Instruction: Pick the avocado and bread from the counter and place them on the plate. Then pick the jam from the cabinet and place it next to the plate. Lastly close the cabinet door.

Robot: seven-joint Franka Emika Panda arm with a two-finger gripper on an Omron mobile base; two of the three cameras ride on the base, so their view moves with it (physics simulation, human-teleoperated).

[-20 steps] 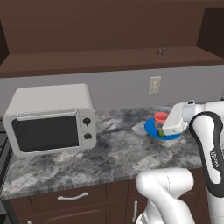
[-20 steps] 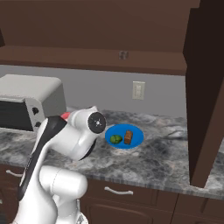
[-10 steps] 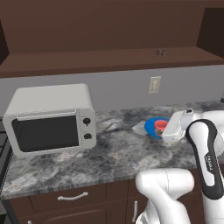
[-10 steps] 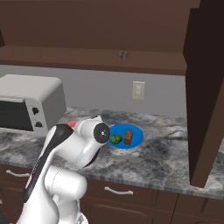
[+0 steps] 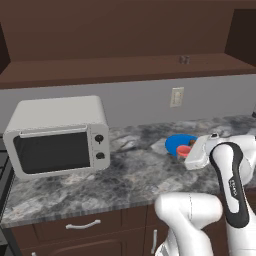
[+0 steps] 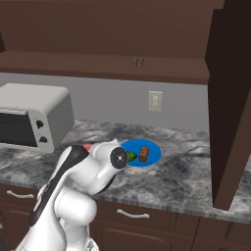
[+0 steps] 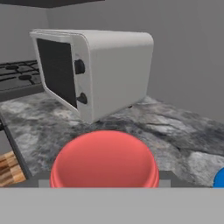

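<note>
While the arm hangs low over the counter (image 5: 125, 175), the gripper (image 5: 192, 154) holds the jam (image 7: 104, 160) — the fingers are clamped on the jar, its red lid right before the hand camera. It sits just beside the blue plate (image 6: 153, 155), on the side toward the microwave (image 5: 57, 135). On the plate lie the avocado (image 6: 131, 156) and the bread (image 6: 143, 153), close together. At the right the cabinet door (image 6: 230, 103) stands open.

Your robot's arm (image 5: 231, 186) is glossy white, rounded tubular links, dark grey band running along the forearm with small pale lettering, round black joint cap (image 6: 118, 157), bulbous white base segment (image 5: 190, 212).
</note>
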